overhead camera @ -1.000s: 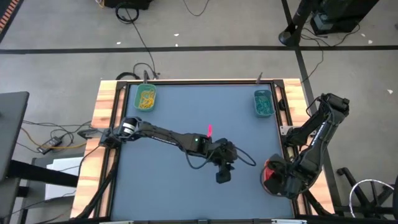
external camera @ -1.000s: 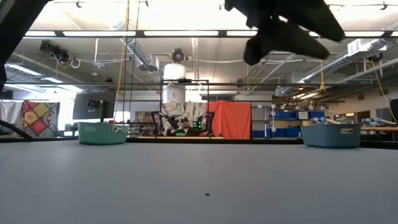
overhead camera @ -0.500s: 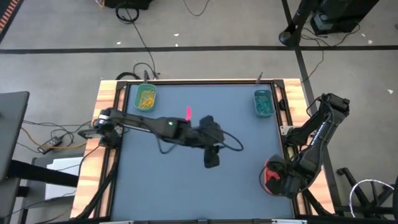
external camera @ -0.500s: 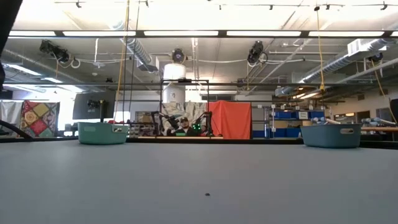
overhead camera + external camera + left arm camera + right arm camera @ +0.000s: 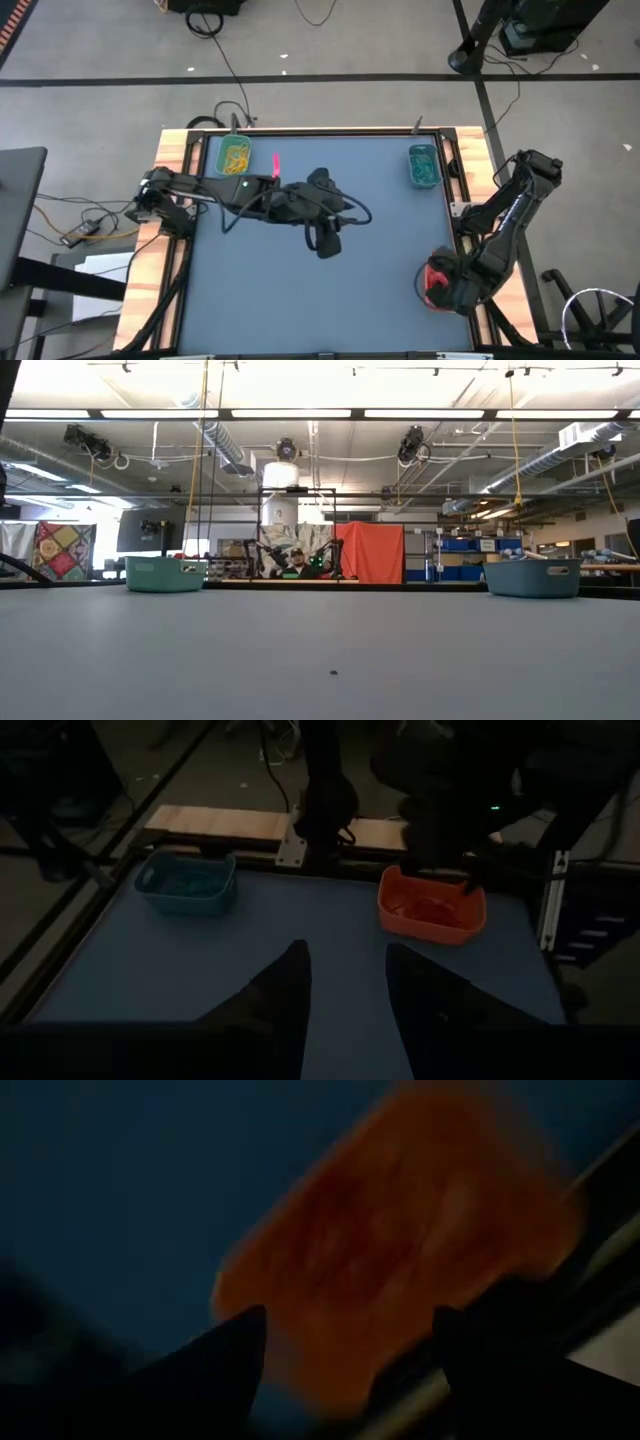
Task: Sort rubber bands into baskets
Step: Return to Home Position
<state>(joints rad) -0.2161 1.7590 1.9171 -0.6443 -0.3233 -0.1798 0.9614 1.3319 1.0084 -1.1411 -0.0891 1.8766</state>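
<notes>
Jaws apart on both: left gripper (image 5: 347, 951) empty mid-surface, right gripper (image 5: 350, 1318) above the orange-red basket (image 5: 430, 928).

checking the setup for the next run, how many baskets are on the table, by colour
green basket: 1
teal basket: 1
orange-red basket: 1
total: 3
</notes>
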